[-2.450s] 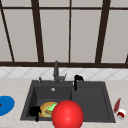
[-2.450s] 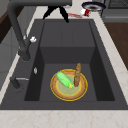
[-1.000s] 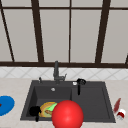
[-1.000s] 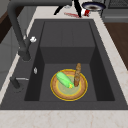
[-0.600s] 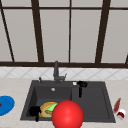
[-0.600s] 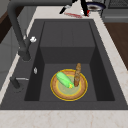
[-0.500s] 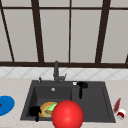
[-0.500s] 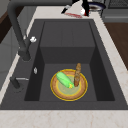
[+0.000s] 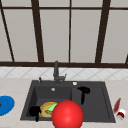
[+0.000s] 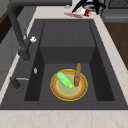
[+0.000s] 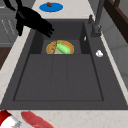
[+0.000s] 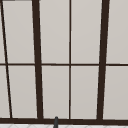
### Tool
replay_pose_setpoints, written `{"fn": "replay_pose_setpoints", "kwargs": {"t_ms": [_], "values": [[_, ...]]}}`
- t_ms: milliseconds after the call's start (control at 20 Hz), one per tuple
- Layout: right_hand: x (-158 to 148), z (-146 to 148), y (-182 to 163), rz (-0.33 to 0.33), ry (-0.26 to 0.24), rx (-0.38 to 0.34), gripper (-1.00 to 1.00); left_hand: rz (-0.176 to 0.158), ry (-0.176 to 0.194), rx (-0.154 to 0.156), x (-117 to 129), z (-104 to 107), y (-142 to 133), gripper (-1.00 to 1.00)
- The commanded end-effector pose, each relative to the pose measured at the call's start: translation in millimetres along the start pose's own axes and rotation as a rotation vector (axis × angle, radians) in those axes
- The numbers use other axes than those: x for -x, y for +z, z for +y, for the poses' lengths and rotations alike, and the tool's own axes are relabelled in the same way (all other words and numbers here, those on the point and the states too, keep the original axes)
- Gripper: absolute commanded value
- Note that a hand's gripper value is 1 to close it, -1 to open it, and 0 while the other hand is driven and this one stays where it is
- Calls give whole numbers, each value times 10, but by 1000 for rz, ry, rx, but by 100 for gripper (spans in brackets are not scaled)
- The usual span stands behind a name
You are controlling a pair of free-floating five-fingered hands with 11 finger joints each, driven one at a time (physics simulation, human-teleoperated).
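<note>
sink: matte black sink [image 9: 105, 105], rectangular, a deep basin on its left and a shallow ribbed drainer on its right, set in a pale marbled bench [image 9: 15, 120].
plate: round, yellow-rimmed plate [image 10: 56, 93] on the basin floor, about the middle; it carries a smooth green cucumber [image 10: 64, 79] and a rough brown stick [image 10: 77, 74] leaning on it.
left hand: left hand [image 9: 35, 111] hovers at the basin's front left edge, just beside the plate; in the right side view [image 11: 32, 21] its fingers are straight and spread, holding nothing.
right hand: right hand [image 9: 83, 91] hangs over the drainer; i cannot tell how its fingers stand.
ball: glossy red ball [image 9: 67, 114] at the sink's front edge, front view.
bench ends: flat blue disc [image 9: 5, 105] left; red bottle [image 9: 117, 105] lying right.
tap: dark tap [image 9: 56, 71] at the back edge.
</note>
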Motion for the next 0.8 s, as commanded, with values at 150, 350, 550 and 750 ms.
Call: {"fn": "replay_pose_setpoints", "kwargs": {"t_ms": [150,350,550,750], "values": [[87,240,447,-44,-24,-26,-100,0,0,0,0,0,0,0],[120,290,791,-47,-22,-18,-100,0,0,0,0,0,0,0],[153,344,1141,-45,-13,-19,-100,0,0,0,0,0,0,0],[186,368,1479,-49,1,-18,-100,0,0,0,0,0,0,0]]}}
